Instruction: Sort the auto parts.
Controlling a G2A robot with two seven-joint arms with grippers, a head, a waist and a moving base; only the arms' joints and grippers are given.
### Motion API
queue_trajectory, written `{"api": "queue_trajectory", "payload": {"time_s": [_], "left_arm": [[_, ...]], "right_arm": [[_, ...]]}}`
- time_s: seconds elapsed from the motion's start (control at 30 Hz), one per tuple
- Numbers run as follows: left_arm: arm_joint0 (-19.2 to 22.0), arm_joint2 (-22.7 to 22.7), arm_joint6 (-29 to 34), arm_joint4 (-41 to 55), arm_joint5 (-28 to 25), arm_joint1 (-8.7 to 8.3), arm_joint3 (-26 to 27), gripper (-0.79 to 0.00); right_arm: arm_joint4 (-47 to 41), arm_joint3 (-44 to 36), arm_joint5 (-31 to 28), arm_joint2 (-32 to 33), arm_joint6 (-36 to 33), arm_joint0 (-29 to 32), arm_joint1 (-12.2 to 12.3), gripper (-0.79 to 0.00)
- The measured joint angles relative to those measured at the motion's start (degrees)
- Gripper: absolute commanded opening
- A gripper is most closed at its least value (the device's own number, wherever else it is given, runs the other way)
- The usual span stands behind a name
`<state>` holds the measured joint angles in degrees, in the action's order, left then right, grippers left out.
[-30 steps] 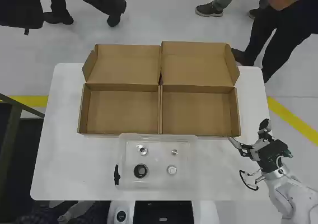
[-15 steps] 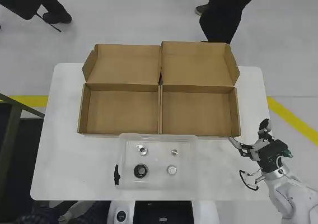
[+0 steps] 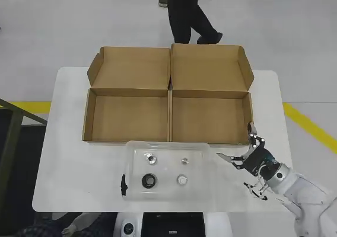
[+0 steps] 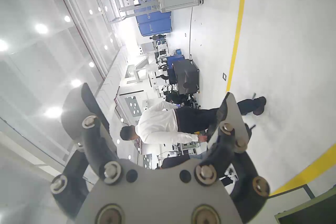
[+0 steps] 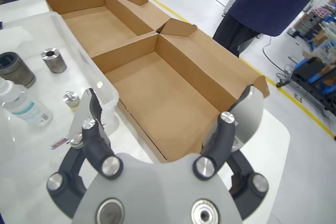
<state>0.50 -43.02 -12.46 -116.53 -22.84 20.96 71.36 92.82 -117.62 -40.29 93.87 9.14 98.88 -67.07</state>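
Brown boxes, clear tray — white table, yellow floor line.

In the top view the parts in the clear bin are too small to identify. In the right wrist view the picture edge cuts off the dark cylinder and the bottle.

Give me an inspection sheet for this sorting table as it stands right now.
Surface: white table, no spills seen.
Job's things: two open cardboard boxes, nothing inside; clear bin before them holds a bearing, metal cylinder, small metal stub.
Clutter: small bottle in the bin; black piece on the table beside the bin.
Grippers: left gripper open, empty, aimed into the room; right gripper open, empty, off the bin's end.
Cables: one cable on the floor beyond the table.
Surroundings: yellow floor line.
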Motion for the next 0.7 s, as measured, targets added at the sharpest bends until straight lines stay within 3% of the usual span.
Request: {"api": "queue_trajectory", "payload": {"time_s": [0.43,0.7], "left_arm": [[0.0,0.0,0.0,0.0,0.0,0.0,0.0,0.0],[0.0,0.0,0.0,0.0,0.0,0.0,0.0,0.0]], "right_arm": [[-2.3,-3.0,-13.5,-6.7,-3.5,-3.5,1.0,0.0],[-3.0,-3.4,-17.7,-12.6,-8.9,-4.7,1.4,0.0]]}}
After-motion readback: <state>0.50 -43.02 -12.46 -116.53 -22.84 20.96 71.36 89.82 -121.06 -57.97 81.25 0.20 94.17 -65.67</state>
